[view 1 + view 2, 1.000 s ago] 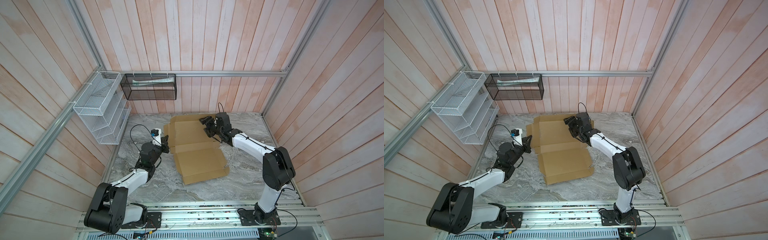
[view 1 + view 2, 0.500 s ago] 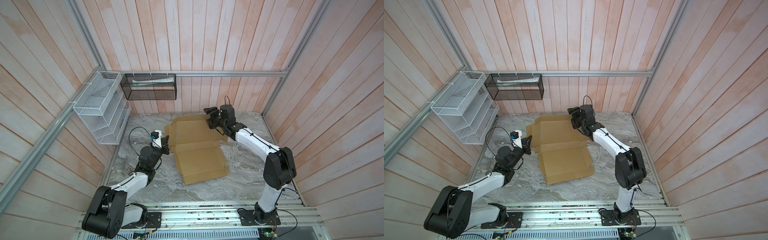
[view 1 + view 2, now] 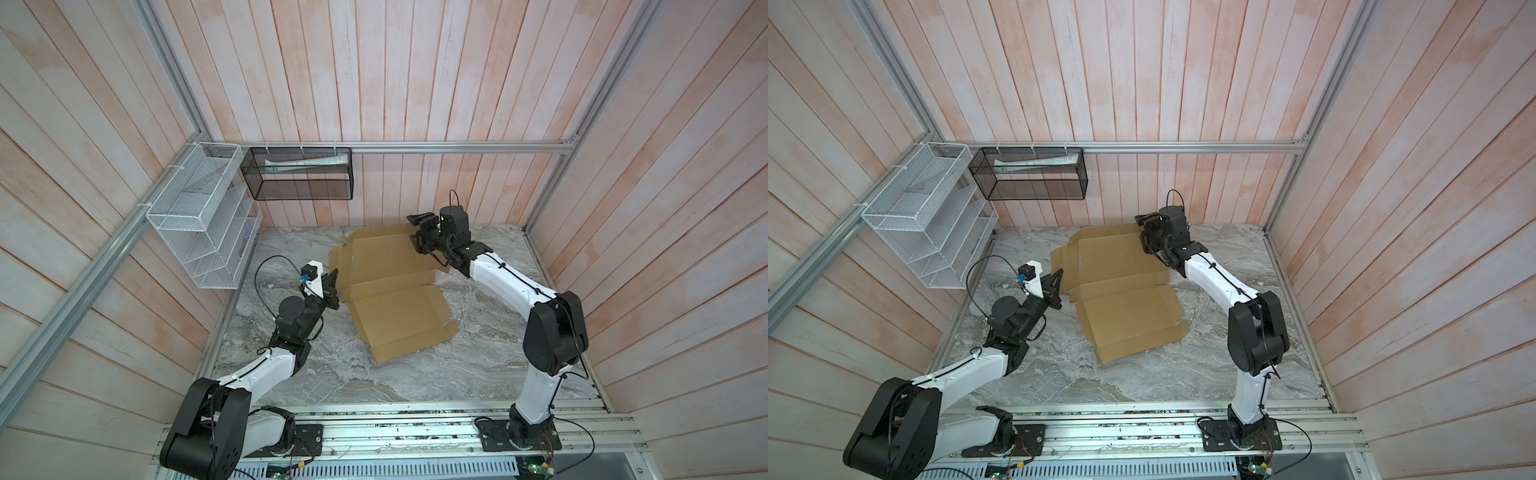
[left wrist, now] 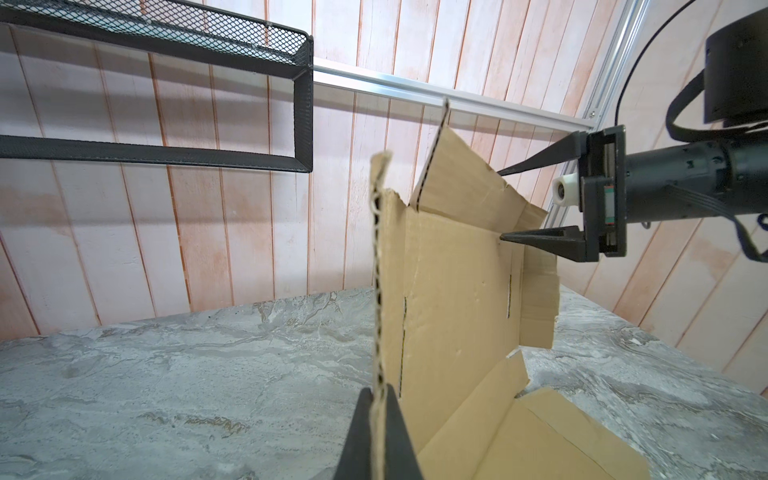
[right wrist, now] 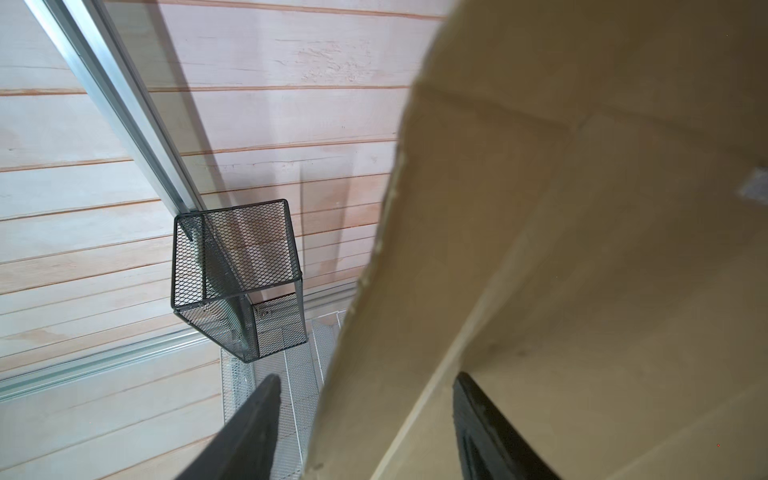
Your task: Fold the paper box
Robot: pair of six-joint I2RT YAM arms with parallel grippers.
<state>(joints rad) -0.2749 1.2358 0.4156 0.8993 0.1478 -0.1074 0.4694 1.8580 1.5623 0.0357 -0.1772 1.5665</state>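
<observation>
The paper box (image 3: 390, 299) (image 3: 1121, 307) is a tan cardboard sheet on the marble table, its near half flat and its far half tilted up. My left gripper (image 3: 335, 274) (image 3: 1059, 275) is shut on the sheet's left flap, whose corrugated edge stands upright between the jaws (image 4: 378, 388). My right gripper (image 3: 415, 229) (image 3: 1143, 231) is open at the far right corner. A raised flap (image 5: 582, 249) sits between its spread fingers (image 5: 365, 376) without being clamped. The left wrist view shows that gripper (image 4: 500, 203) straddling the box (image 4: 453, 291).
A black mesh basket (image 3: 297, 174) (image 5: 237, 278) hangs on the back wall, with a white wire rack (image 3: 203, 220) on the left wall beside it. The grey marble table (image 3: 415, 374) is ringed by aluminium rails and wooden walls close behind the box.
The right gripper has risen at the far right corner, and its jaws have narrowed a little. The far half of the box has tilted up. The left gripper keeps its hold.
</observation>
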